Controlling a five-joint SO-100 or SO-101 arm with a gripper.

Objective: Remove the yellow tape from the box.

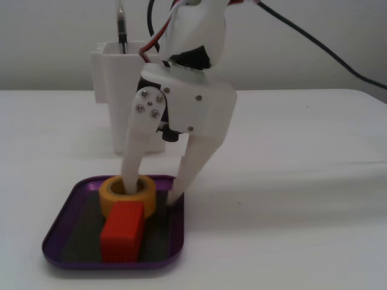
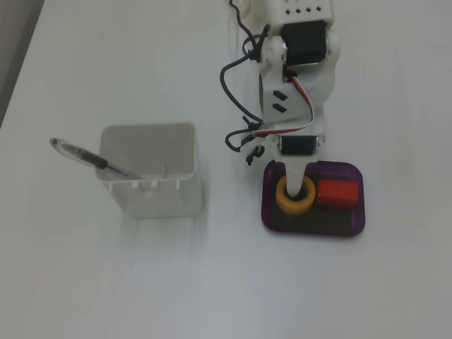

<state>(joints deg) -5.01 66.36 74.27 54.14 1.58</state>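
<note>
The yellow tape (image 1: 127, 194) lies flat inside the box (image 1: 60, 232), on the dark floor near the rim farthest from the camera in a fixed view taken from low at the side. Against the tape, on the side nearer that camera, stands a red ribbed block (image 1: 123, 231). This side view shows the fingers (image 1: 154, 192) spread apart: one white finger reaches down into the tape's hollow core, the other comes down outside the ring, at the box's rim, so the ring's wall sits between them, not visibly pinched.

A fixed view from above shows only one finger, planted in the core of the tape (image 2: 294, 198); the second is hidden beneath the arm. It also shows a pen (image 2: 95, 162) leaning in a tall white container (image 2: 150, 173), which stands on the worktop (image 2: 212, 282) apart from the box (image 2: 353, 227). The tape is a thick yellow-orange ring.
</note>
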